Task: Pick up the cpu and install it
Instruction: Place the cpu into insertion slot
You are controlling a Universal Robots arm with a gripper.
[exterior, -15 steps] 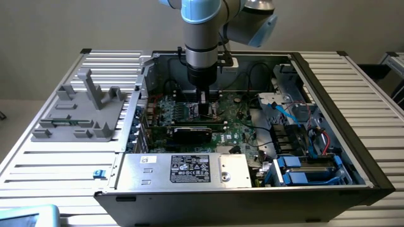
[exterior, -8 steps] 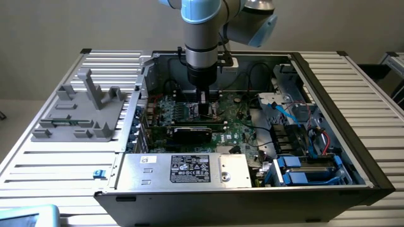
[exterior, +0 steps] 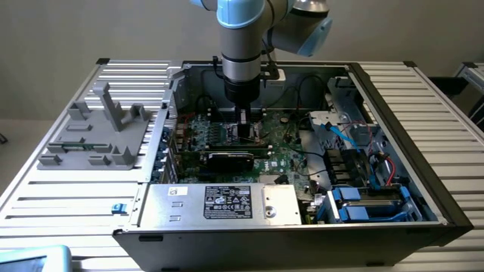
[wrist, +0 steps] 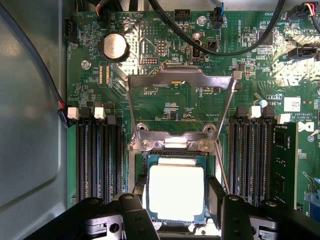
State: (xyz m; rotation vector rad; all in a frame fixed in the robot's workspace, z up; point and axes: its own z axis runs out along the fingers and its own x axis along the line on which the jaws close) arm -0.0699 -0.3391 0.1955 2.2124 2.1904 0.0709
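1. Slatted metal table (exterior: 423, 102) carries an open PC case (exterior: 446, 209). Its side panel is off, so there is access from above.
2. Robot arm (exterior: 242, 51) reaches straight down into the case's middle. The vertical approach prob. keeps the chip flat to the board.
3. Grey plastic fixture (exterior: 98, 130) stands on the table just beside the case, at the exterior view's left, well apart from the work.
4. Power supply box (exterior: 226, 203) runs along the case's near edge, clear of the arm.
5. Green motherboard (wrist: 165, 100) lies flat in the case bottom, w/ memory slots (wrist: 97, 155) on both sides of the socket (wrist: 165, 153).
6. The socket's metal load frame (wrist: 180, 80) stands raised and tipped back, which leaves the socket open for the chip.
7. Claw (exterior: 246, 131) hangs low over the board. Its fingers (wrist: 216, 197) press on two opposite edges of the cpu (wrist: 176, 192), w/ the jaws partway apart, about as wide as the chip. The edge grip prob. keeps the shiny top and the contact side untouched.
8. The cpu sits between the fingers right at the socket, square w/ it and just beside the raised frame's hinge. Whether it is fully seated, can't tell.
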